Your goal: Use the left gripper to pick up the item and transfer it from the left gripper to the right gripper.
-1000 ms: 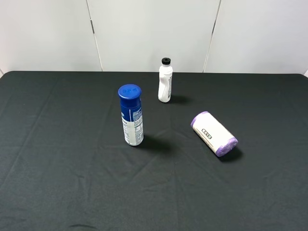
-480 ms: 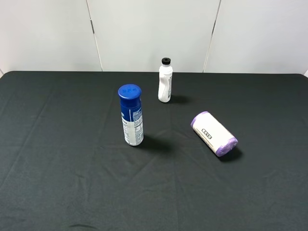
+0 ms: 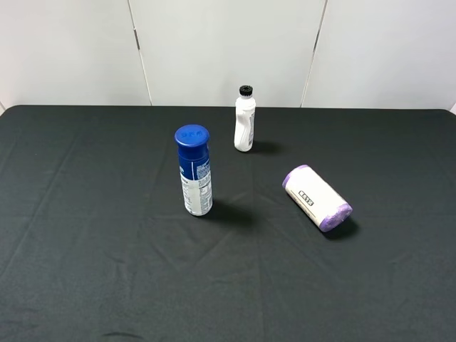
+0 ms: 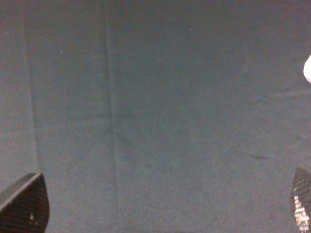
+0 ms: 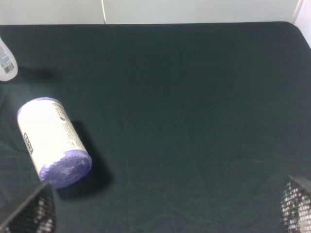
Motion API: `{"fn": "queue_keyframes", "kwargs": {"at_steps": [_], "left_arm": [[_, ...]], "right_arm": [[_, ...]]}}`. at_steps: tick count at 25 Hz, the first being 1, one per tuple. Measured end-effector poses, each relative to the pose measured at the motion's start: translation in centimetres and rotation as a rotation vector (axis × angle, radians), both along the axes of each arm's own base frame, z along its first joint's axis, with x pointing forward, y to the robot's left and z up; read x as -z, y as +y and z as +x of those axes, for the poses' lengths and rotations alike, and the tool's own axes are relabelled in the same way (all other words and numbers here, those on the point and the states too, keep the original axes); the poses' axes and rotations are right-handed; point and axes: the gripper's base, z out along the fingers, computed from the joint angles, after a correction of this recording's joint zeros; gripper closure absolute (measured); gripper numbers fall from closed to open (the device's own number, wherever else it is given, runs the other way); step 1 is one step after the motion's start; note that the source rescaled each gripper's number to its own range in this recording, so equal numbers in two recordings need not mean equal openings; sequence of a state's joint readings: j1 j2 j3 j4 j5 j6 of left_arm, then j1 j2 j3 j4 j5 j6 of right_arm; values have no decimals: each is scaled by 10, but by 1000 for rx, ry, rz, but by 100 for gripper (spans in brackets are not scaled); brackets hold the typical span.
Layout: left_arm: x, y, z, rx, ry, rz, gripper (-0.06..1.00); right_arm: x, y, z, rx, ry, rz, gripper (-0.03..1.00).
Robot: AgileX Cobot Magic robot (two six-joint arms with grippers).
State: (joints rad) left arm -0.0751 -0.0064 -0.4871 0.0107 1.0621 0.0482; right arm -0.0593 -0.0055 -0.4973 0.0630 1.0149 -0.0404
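The item [image 3: 316,197], a short fat beige roll with purple ends and a small black label, lies on its side on the black tablecloth, right of centre. It also shows in the right wrist view [image 5: 51,141]. Neither arm shows in the exterior high view. My right gripper [image 5: 165,213] is open and empty, with its fingertips [image 5: 34,216] wide apart, and the roll lies ahead of one of them. My left gripper [image 4: 163,208] is open and empty over bare cloth, with only its fingertips [image 4: 24,206] showing. The item is out of the left wrist view.
A blue-capped spray can [image 3: 194,171] stands left of centre. A slim white bottle with a black cap [image 3: 244,125] stands at the back, and its base shows in the right wrist view [image 5: 6,63]. A white wall rises behind the table's far edge [image 3: 228,107].
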Motion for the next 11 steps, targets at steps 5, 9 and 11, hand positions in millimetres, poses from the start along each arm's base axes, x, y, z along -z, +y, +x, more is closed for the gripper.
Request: {"fn": "queue_keyframes", "kwargs": {"at_steps": [5,9,11], "left_arm": [[0,0,0,0,0,0,-6],[0,0,0,0,0,0,-6],[0,0,0,0,0,0,-6]], "right_arm": [[0,0,0,0,1,0,-3],[0,0,0,0,0,0,-3],[0,0,0,0,0,0,-3]]}}
